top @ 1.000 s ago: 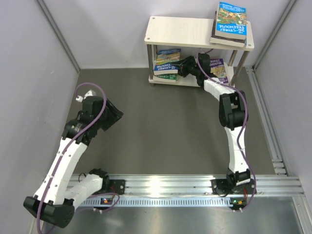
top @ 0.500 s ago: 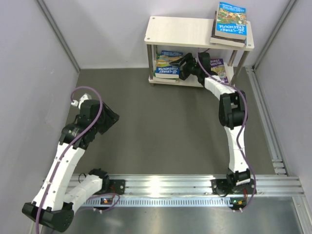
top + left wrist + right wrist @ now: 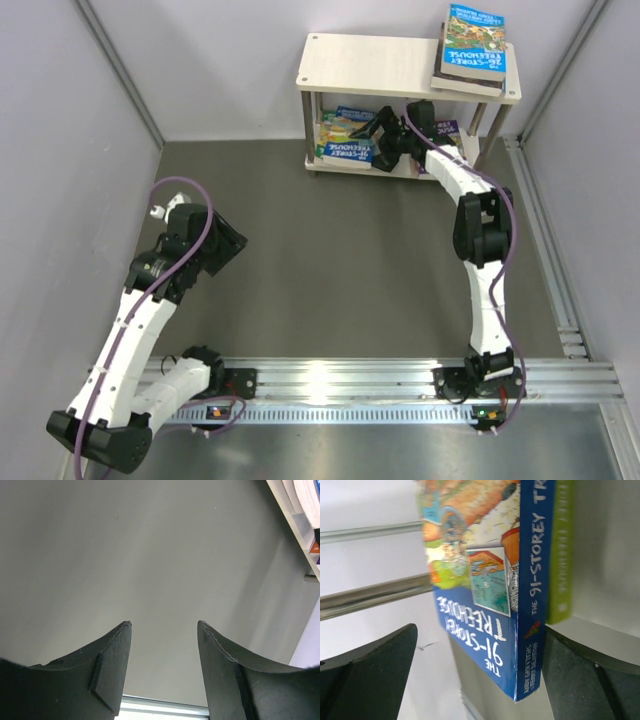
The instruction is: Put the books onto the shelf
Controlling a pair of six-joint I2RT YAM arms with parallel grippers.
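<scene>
Now the blue "91-Storey" book (image 3: pixel 485 605) sits at the left end of the lower board of the shelf (image 3: pixel 370 60), against a green-spined book (image 3: pixel 560 555); whether it lies flat or leans I cannot tell. My right gripper (image 3: pixel 480 629) brackets it with its 2 fingers spread wide. The finger on the cover side stands clear, the finger on the spine side is just beside it, and nothing is clamped. So I judge this book placed, and the step in hand is backing out. That calls for a straight pull toward my base, under the top board, without dragging the spine or knocking the silver metal post (image 3: pixel 370 594). Other books are already up: a stack (image 3: pixel 472 45) on the top board's right end and a purple book (image 3: pixel 452 132) below it. My left gripper (image 3: pixel 164 623) hangs over the bare grey table (image 3: pixel 150 555), well apart from the shelf, jaws partly apart and holding nothing.
</scene>
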